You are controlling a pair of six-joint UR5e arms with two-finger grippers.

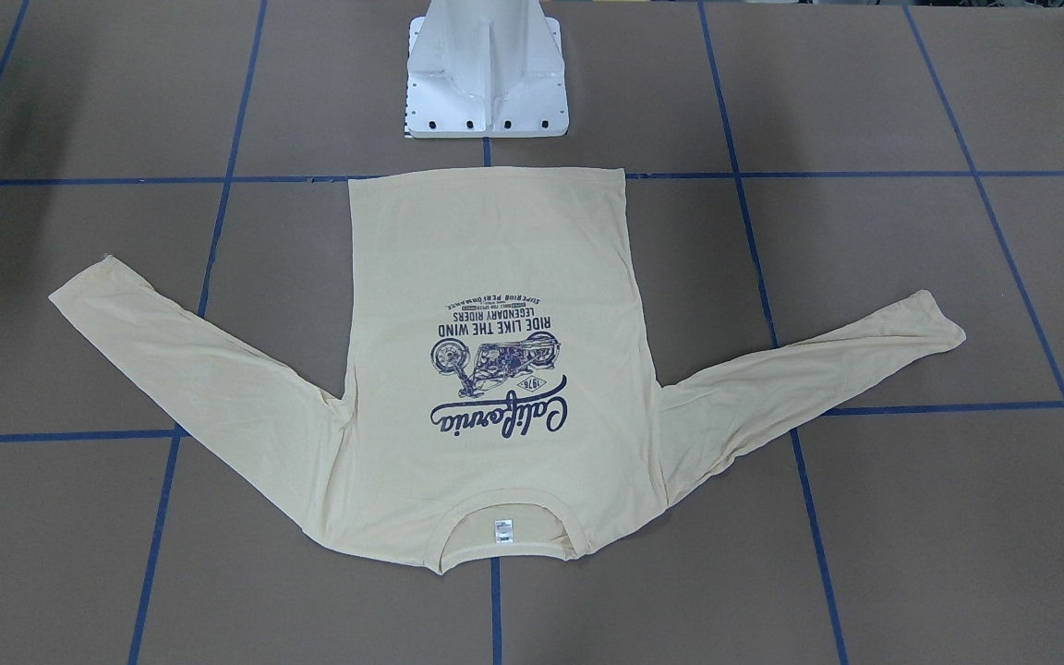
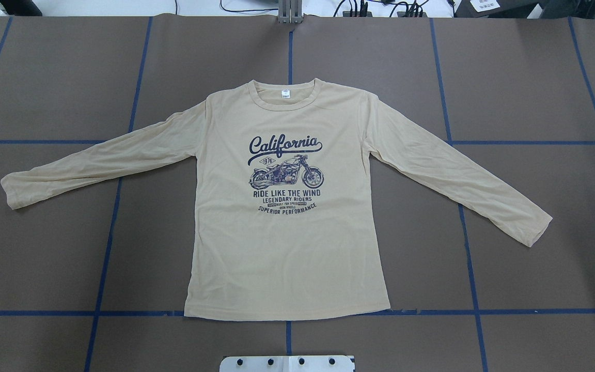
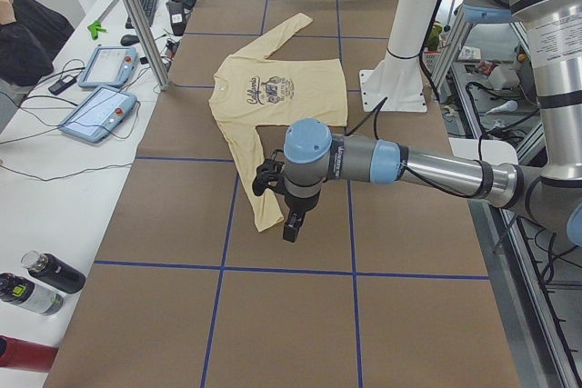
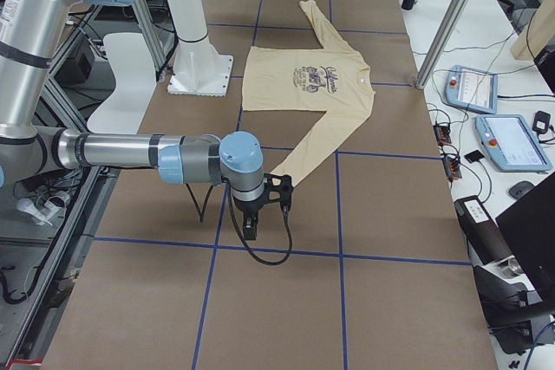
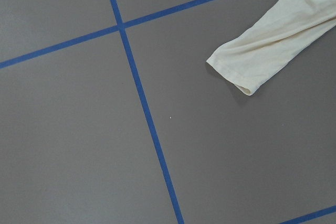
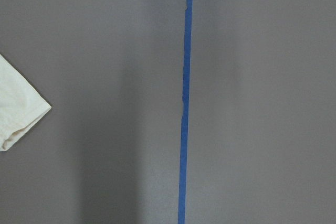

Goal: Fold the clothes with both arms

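Observation:
The cream-yellow long-sleeved T-shirt [image 2: 287, 248] lies flat and face up on the brown table, sleeves spread out, navy "California" print showing. It also shows in the front view [image 1: 495, 259]. The left gripper [image 3: 289, 224] hangs above the table beside the near sleeve cuff [image 3: 266, 218]; I cannot tell whether it is open or shut. The right gripper [image 4: 251, 230] hangs just off the other sleeve's cuff [image 4: 282, 175]; I cannot tell its state either. The left wrist view shows a sleeve cuff [image 5: 247, 59], the right wrist view a cuff corner [image 6: 16, 108]; neither shows fingers.
The white pedestal base [image 1: 486, 74] stands by the shirt's hem. Blue tape lines [image 2: 116, 217] grid the table. Control pendants [image 3: 100, 111] and bottles [image 3: 36, 283] lie on a side table; more pendants [image 4: 512, 140] lie on the other side.

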